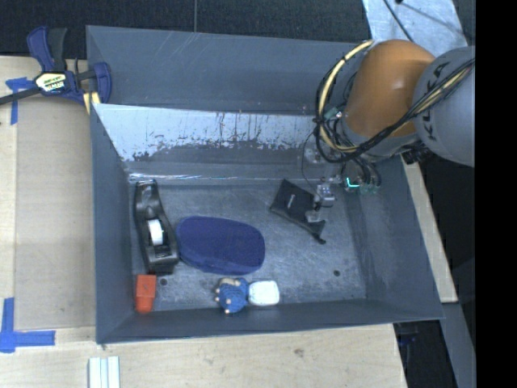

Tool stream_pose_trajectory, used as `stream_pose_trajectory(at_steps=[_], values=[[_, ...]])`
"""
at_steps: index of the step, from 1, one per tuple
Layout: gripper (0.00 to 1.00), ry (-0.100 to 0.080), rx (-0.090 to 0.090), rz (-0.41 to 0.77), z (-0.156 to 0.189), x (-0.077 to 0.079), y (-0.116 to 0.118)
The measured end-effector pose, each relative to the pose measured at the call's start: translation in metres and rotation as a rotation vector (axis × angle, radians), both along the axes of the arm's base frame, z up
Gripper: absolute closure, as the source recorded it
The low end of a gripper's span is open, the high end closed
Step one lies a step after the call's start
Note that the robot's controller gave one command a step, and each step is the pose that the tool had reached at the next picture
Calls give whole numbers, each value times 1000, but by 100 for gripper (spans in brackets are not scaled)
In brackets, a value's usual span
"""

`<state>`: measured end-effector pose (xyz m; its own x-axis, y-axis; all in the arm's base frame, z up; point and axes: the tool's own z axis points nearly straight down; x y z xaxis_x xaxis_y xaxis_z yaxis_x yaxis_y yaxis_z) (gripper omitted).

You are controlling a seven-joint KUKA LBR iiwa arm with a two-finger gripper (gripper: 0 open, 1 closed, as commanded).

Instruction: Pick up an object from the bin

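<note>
Our gripper hangs over a flat black object near the bin back wall, with bare floor to the right. We cannot tell the jaws' state.

One camera, high over the bin, looking down at a slight slant.

It sits nearer the bin's near edge and leans toward the far one. The far wall shows a broad inner face at the top of the frame, and the near wall shows a narrow strip at the bottom. The camera stands far enough off to take in all four corners and the whole floor, with some surroundings beyond the rim. The arm comes in from the frame's right, over the bin's far right corner.
</note>
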<state>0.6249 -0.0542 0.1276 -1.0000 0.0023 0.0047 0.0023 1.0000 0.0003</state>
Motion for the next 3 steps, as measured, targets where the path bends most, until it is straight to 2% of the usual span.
stream_pose_trajectory(at_steps=[1,2,3], values=[[0,-3,0,-295,-59,-24,17],[100,-9,-1,-293,-56,-22,17],[100,-18,0,-272,62,-9,24]])
